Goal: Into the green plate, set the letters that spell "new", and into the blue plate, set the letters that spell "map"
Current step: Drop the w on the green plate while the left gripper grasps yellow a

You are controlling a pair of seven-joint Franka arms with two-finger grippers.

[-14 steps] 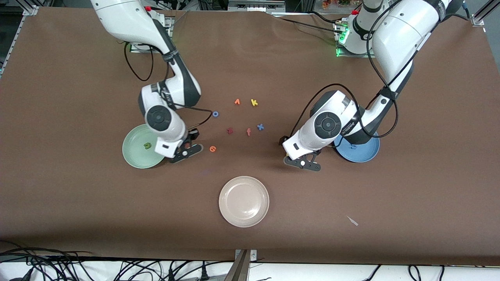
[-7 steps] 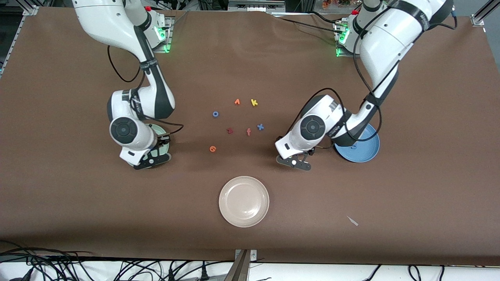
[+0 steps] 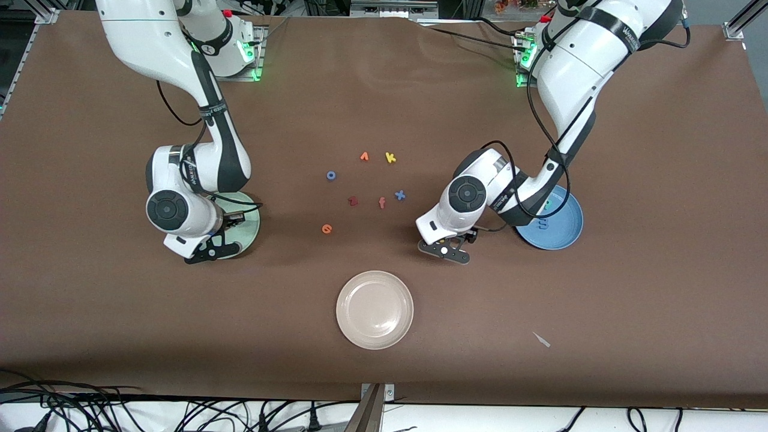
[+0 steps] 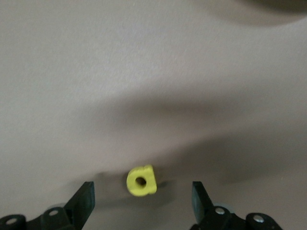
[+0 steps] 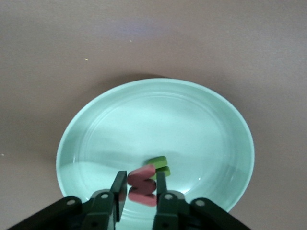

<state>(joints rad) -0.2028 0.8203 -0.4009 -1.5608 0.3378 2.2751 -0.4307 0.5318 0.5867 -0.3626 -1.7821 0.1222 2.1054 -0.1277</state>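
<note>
**Observer:** What does the front view give you?

**Operator:** My right gripper [image 3: 210, 249] hangs over the green plate [image 3: 251, 221]. My left gripper [image 3: 445, 251] hangs low over bare bench [image 3: 600, 150] between the white plate [image 3: 375, 309] and the blue plate [image 3: 561, 231], which already holds a blue m [image 3: 542, 224]. The orange e [image 3: 326, 228] lies out on the bench, nearer the camera than the spare letters.

**Observer:** Left wrist?

**Operator:** Fingers [image 4: 82, 201] spread wide, empty, with the yellow a [image 4: 141, 180] lying on the bench between them.

**Observer:** Right wrist?

**Operator:** Fingers [image 5: 117, 191] grip the pink w [image 5: 141, 184] just above the plate; the green n [image 5: 159, 166] already lies inside. I judge the e and the a remain.
</note>
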